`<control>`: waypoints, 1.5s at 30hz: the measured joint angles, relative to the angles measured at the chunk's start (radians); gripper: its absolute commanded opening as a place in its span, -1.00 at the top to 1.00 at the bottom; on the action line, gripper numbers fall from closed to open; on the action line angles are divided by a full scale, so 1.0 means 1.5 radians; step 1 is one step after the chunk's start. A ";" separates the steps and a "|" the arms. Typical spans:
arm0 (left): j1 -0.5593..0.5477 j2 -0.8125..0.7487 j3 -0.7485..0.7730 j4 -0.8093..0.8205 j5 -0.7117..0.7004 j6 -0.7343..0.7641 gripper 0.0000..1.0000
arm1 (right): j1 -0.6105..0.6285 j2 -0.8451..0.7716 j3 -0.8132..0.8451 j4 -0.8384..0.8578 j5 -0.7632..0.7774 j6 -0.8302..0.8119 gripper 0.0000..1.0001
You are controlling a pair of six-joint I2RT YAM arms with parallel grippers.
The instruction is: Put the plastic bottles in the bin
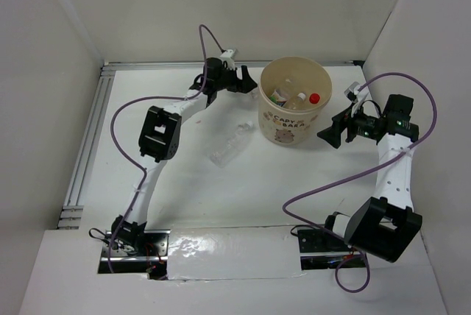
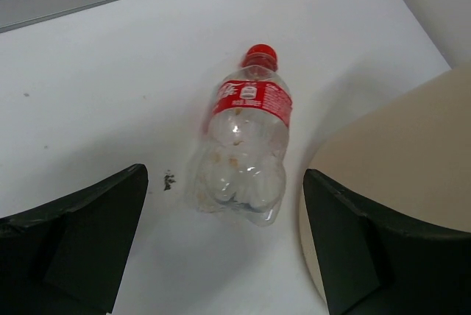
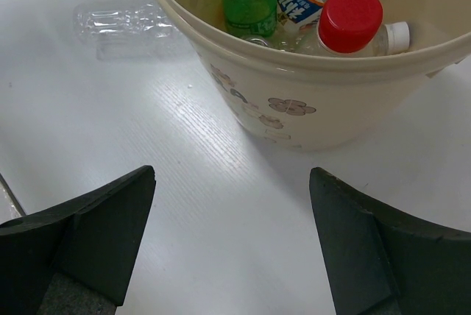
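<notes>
Patience looks wise: the left end effector (image 2: 224,182) hangs wide open and empty over the red-capped bottle (image 2: 246,146) lying on the table (image 2: 96,94) at frame centre, beside the bin (image 2: 397,153) at right, so it should drop squarely astride the body before closing.

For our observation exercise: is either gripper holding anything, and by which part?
Nothing is held. The left gripper is open over the red-labelled bottle; the right gripper is open beside the bin.
</notes>
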 measured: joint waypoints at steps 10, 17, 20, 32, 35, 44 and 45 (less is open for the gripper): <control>-0.039 0.027 0.024 -0.010 0.006 0.051 -0.99 | 0.000 0.006 -0.002 0.000 -0.001 0.000 -0.84; -0.058 0.041 0.035 -0.047 -0.054 0.075 -0.96 | 0.000 0.006 -0.007 0.000 -0.007 0.000 -0.84; -0.058 0.041 0.045 -0.063 -0.080 0.080 -0.60 | 0.000 0.006 -0.009 -0.001 -0.011 0.000 -0.84; -0.061 0.041 0.062 -0.090 -0.129 0.092 0.77 | 0.001 0.002 -0.010 0.000 -0.022 0.001 -0.84; -0.061 0.041 0.062 -0.092 -0.129 0.092 0.99 | 0.001 0.001 -0.010 0.000 -0.024 0.001 -0.84; -0.052 -0.099 -0.178 -0.036 -0.129 0.089 1.00 | 0.001 -0.007 -0.021 -0.001 -0.029 0.000 -0.84; -0.050 -0.120 -0.205 -0.037 -0.128 0.089 1.00 | 0.001 -0.008 -0.021 0.000 -0.030 0.000 -0.84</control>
